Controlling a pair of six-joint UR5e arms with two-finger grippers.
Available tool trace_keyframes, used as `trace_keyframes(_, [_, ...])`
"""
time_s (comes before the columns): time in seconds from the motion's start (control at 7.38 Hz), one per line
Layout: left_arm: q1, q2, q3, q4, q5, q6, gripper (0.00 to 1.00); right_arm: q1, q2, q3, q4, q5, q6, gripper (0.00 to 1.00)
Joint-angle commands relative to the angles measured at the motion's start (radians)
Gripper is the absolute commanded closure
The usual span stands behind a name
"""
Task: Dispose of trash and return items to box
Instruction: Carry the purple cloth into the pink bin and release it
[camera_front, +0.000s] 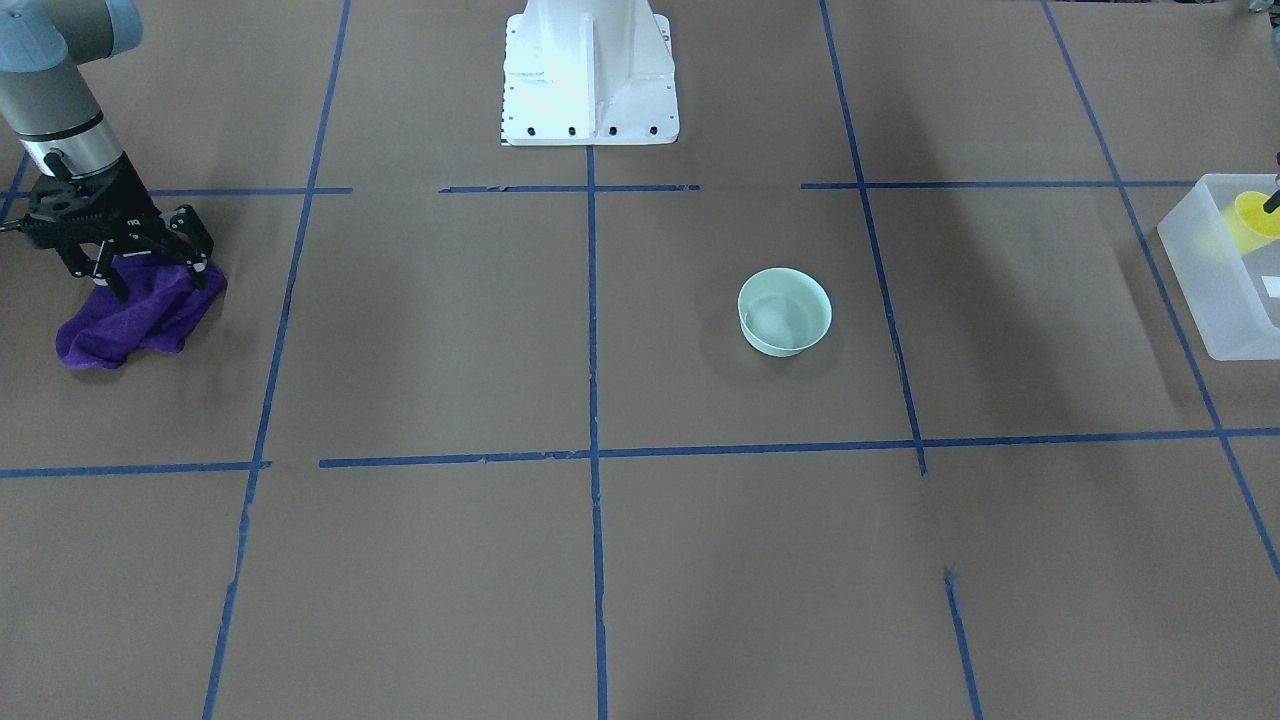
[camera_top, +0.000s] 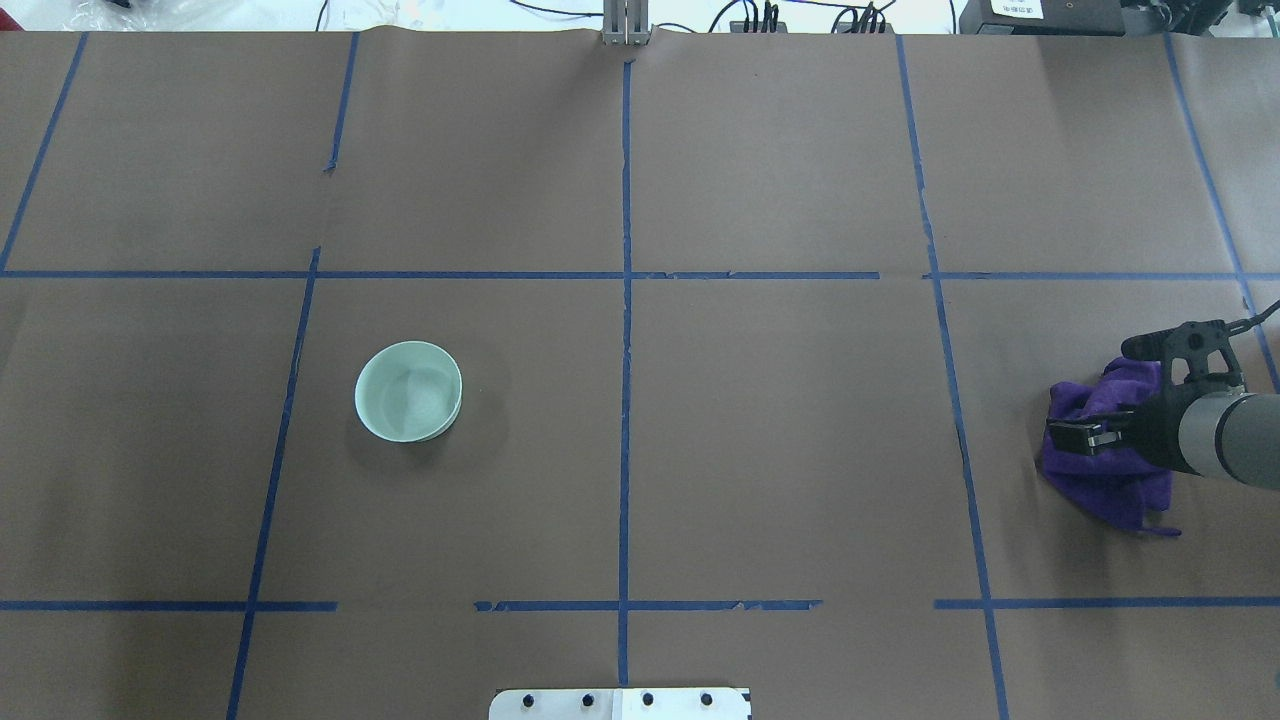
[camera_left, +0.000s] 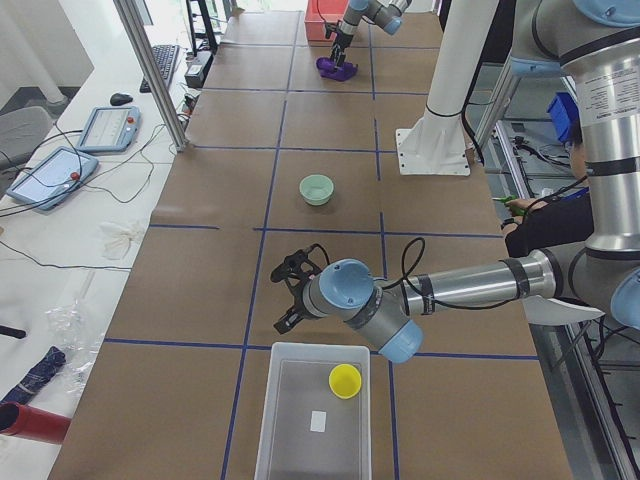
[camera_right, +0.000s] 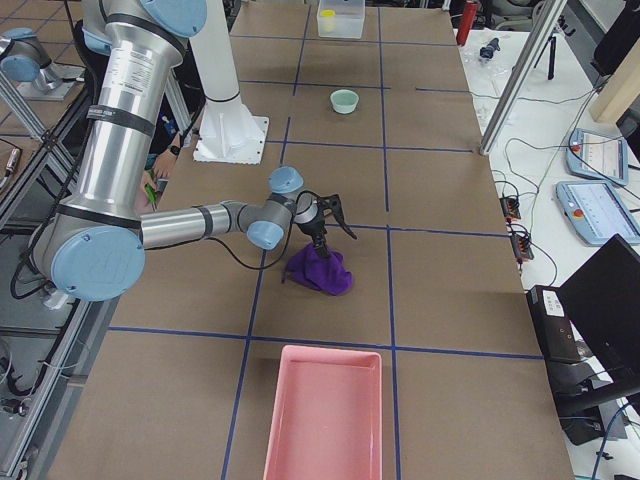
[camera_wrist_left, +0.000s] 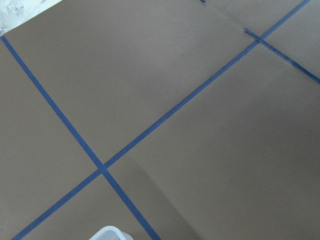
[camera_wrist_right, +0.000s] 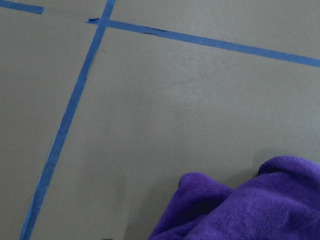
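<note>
Logged counter (camera_top: 780, 150) covered in brown paper, gridded with blue tape. Noted white robot base (camera_front: 588, 75) bolted at its edge. Found pink tray (camera_right: 325, 420) lying at the right end, beyond the cloth. Found box (camera_left: 275, 400), frosted and open-topped, standing at the opposite, left end, small white label (camera_left: 318, 421) showing in its middle. Observed right end effector (camera_front: 158, 282) lowered onto purple cloth (camera_front: 130, 320), fingers spread wide, tips touching the top of the crumpled heap. Saw left end effector (camera_left: 283, 293) clearly only from the side view, hanging over bare counter just beside the box's wall on the bowl's side; its fingers were spread wide open. Recorded bowl (camera_top: 408, 391), mint green, upright on the counter in the left half, well apart from the box and both end effectors. Located cup (camera_left: 345, 380), bright yellow, inside the box, toward the robot's side.
</note>
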Motion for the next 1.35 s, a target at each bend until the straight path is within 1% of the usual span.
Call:
trace_keyframes(0.0, [-0.002, 0.004, 0.000, -0.001, -0.002, 0.000, 0.00, -0.053, 0.000, 0.004, -0.077, -0.062, -0.004, 0.83])
trace_keyframes(0.14, [-0.002, 0.004, -0.001, -0.001, 0.000, 0.000, 0.00, -0.052, -0.001, 0.014, -0.109, -0.063, -0.025, 1.00])
trace_keyframes(0.41, [0.000, 0.002, -0.001, -0.001, -0.002, 0.000, 0.00, -0.023, -0.003, 0.074, -0.210, -0.049, -0.149, 1.00])
trace_keyframes(0.54, [0.000, 0.001, -0.001, 0.000, -0.002, 0.000, 0.00, 0.023, -0.009, 0.105, -0.248, -0.029, -0.241, 1.00])
trace_keyframes(0.68, [0.000, -0.001, -0.001, 0.000, -0.002, -0.002, 0.00, 0.095, -0.011, 0.117, -0.258, 0.015, -0.324, 1.00])
trace_keyframes(0.81, [0.000, -0.001, -0.001, 0.000, -0.002, -0.005, 0.00, 0.226, -0.012, 0.119, -0.261, 0.119, -0.442, 1.00])
trace_keyframes(0.95, [0.000, -0.002, -0.009, -0.001, -0.002, -0.029, 0.00, 0.406, -0.026, 0.114, -0.272, 0.273, -0.639, 1.00])
trace_keyframes(1.08, [0.000, -0.002, -0.010, -0.001, -0.002, -0.029, 0.00, 0.653, -0.017, 0.116, -0.384, 0.437, -0.908, 1.00])
trace_keyframes(1.22, [0.000, -0.001, -0.016, -0.001, 0.000, -0.035, 0.00, 0.845, 0.008, 0.110, -0.525, 0.539, -1.192, 1.00])
